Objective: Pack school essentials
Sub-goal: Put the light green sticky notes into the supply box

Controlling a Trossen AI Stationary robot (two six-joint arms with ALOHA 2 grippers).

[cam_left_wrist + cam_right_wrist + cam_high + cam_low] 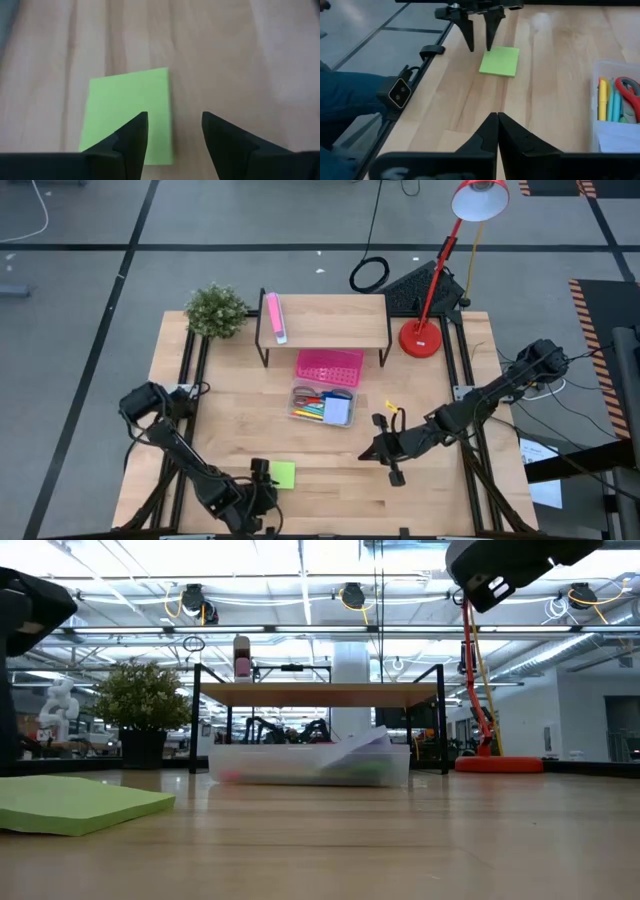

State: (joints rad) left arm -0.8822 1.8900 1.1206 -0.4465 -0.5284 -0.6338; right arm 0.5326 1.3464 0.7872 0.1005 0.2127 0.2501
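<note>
A lime-green note pad (284, 474) lies flat on the table near its front edge, also seen in the left wrist view (130, 112) and the right wrist view (500, 61). My left gripper (175, 117) hangs open over the pad's edge, fingers pointing down, one finger over the pad and one over bare wood; in the high view it is at the pad's left (262, 472). A clear box (322, 406) holds pens, scissors and a pale-blue pad. My right gripper (496, 116) hovers shut and empty to the right of the box (368, 452).
A pink perforated tray (329, 367) lies behind the box. A low wooden shelf (325, 315) carries a pink-and-white oblong object (273, 317). A plant (215, 310) stands far left, a red lamp (421, 338) far right. A small yellow tag is on my right gripper's cable.
</note>
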